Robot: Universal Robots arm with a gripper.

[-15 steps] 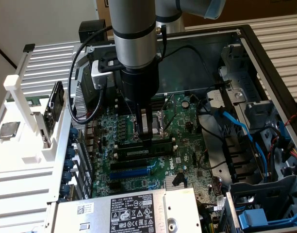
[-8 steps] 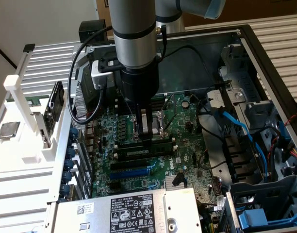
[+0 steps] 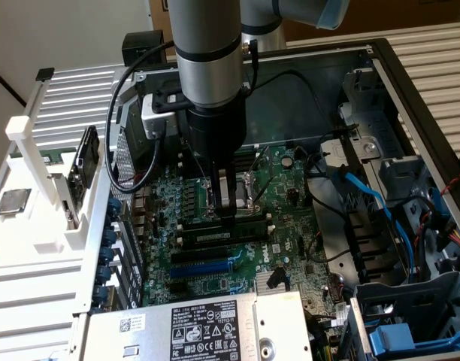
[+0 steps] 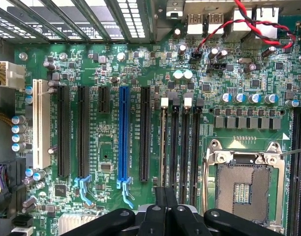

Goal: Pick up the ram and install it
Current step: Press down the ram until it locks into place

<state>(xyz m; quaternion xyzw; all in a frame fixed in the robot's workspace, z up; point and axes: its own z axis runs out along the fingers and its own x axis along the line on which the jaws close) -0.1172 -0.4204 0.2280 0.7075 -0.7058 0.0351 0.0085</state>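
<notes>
The ram [image 3: 251, 219] is a long thin green stick standing on edge in one of the black memory slots [image 4: 182, 147] of the motherboard [image 3: 215, 263], inside the open computer case. In the wrist view the ram [image 4: 164, 147] shows as a narrow pale edge running along the slot nearest the black expansion slots. My gripper [image 3: 228, 213] points straight down over the middle of that stick. Its dark fingers [image 4: 159, 209] are shut together, and the gripper [image 4: 165, 201] has its tips at the ram's top edge. I cannot tell whether the tips pinch the stick or only rest on it.
An empty processor socket [image 4: 244, 189] lies beside the memory slots. A blue expansion slot [image 4: 123, 142] and a white one [image 4: 38, 123] run parallel to them. A white rack [image 3: 34, 203] at the exterior view's left holds a silver processor chip [image 3: 12, 201]. Blue cables [image 3: 380, 203] and drive cages fill the case's right.
</notes>
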